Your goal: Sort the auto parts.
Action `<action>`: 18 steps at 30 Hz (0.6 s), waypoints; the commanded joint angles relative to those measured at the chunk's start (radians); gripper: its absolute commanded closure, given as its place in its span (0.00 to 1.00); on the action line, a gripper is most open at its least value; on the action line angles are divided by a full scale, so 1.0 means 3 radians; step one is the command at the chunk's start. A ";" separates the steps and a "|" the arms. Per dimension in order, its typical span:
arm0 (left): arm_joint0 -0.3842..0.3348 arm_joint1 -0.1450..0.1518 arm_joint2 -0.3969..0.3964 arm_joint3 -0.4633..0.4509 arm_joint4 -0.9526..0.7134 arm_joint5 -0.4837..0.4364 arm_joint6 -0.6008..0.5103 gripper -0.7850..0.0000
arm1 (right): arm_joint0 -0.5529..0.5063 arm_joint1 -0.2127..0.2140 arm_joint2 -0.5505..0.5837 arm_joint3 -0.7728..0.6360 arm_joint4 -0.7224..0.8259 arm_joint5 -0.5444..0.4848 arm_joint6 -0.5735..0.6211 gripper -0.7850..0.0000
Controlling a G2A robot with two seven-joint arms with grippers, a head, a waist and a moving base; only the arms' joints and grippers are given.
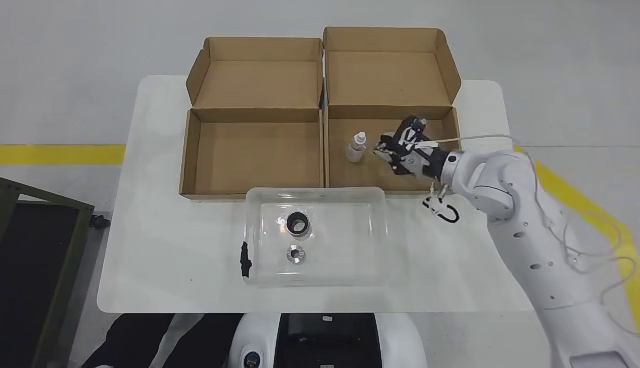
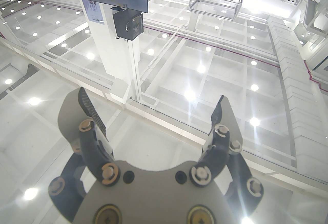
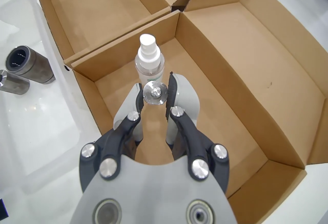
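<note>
Right arm's jaws pinch a round metal part point(image 3: 155, 93) above the right cardboard box point(image 3: 230, 76). In the top view the spray bottle point(image 1: 356, 149) stands just at its 9 o'clock, so release wants care. Left arm's jaws gape wide, empty.

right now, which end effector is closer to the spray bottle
Right. The right end effector, shut on a round metal part, hangs over the cardboard box close beside the spray bottle. The left end effector, open, faces the ceiling, away from it.
</note>
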 commanded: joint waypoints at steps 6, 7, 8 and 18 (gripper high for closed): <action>0.0000 0.0000 0.0000 0.0000 0.0000 0.0000 0.0000 0.00 | 0.0075 -0.0018 -0.0124 0.0172 -0.0155 0.0121 0.0083 1.00; 0.0000 0.0000 0.0000 0.0000 0.0000 0.0000 0.0000 0.00 | 0.0082 -0.0021 -0.0142 0.0191 -0.0175 0.0138 0.0088 1.00; 0.0000 0.0000 0.0000 0.0000 0.0000 0.0000 0.0000 0.00 | 0.0089 -0.0024 -0.0156 0.0211 -0.0179 0.0144 0.0086 1.00; 0.0000 0.0000 0.0000 0.0000 0.0000 0.0000 0.0000 0.00 | 0.0184 -0.0051 -0.0281 0.0358 -0.0247 0.0196 0.0119 1.00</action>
